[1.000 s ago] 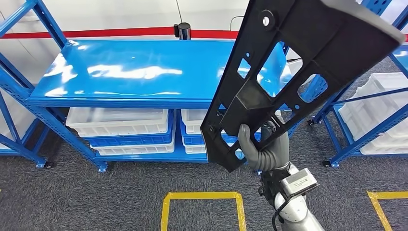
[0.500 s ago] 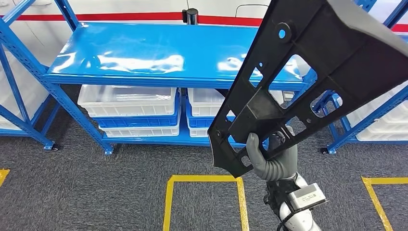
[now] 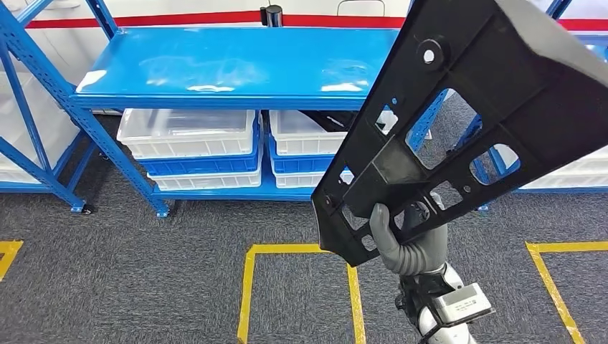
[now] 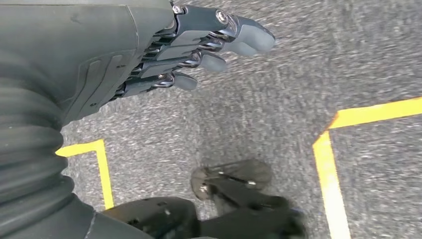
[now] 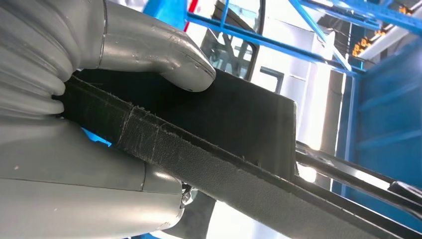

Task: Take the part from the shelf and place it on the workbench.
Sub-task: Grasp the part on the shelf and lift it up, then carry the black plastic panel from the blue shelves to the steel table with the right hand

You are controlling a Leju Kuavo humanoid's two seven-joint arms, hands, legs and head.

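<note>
1. Head view: the robot's right hand (image 3: 407, 240) holds the big flat black plastic part with cut-out holes (image 3: 459, 122) by its low end, thumb on one side and fingers on the other. The part sticks up and tilts to the right in the air.
2. In the right wrist view, the thick grey thumb (image 5: 164, 55) presses flat on the part's smooth black face (image 5: 199, 159), so the hold looks tight.
3. The left hand (image 4: 194, 55) hangs over the grey carpet floor (image 4: 348, 55). Its fingers are loosely spread and hold nothing.
4. Past the part stands the shiny blue metal table with a bare top (image 3: 236, 64), and white plastic bins (image 3: 186, 132) sit under it.
5. Compared with a second ago, the whole picture has shifted, so the robot has moved. The blue table looks farther away and more straight ahead. The yellow tape square (image 3: 251, 287) on the floor has slid too.
6. The hold on the part looks the same. The part is likely being carried away from the table and is not put down yet.
</note>
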